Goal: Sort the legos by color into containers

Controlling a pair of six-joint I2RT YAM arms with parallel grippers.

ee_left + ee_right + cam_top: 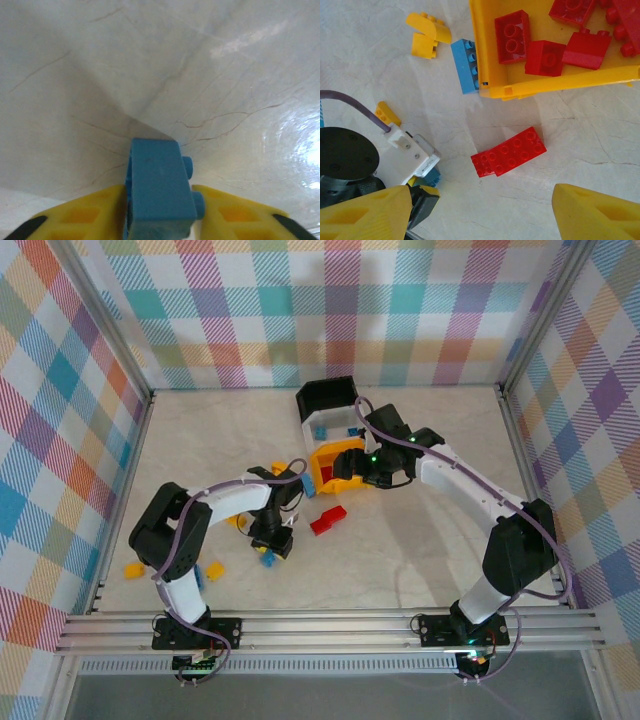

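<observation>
A blue lego brick (160, 187) is gripped between the yellow fingers (85, 217) of the left gripper (272, 543), over the marbled table (225, 75) and apart from the joined containers, which are a black bin (330, 392), a white bin (308, 425) and a yellow bin (560, 82). The right gripper (481, 192) is held with its jaws wide apart and nothing between them, above the yellow bin, in which several red bricks (512, 36) are seen, with a red brick lying on the table just beside it. A second blue brick (466, 65) is seen touching that bin's outer wall, with a curved yellow piece (427, 37) near it
</observation>
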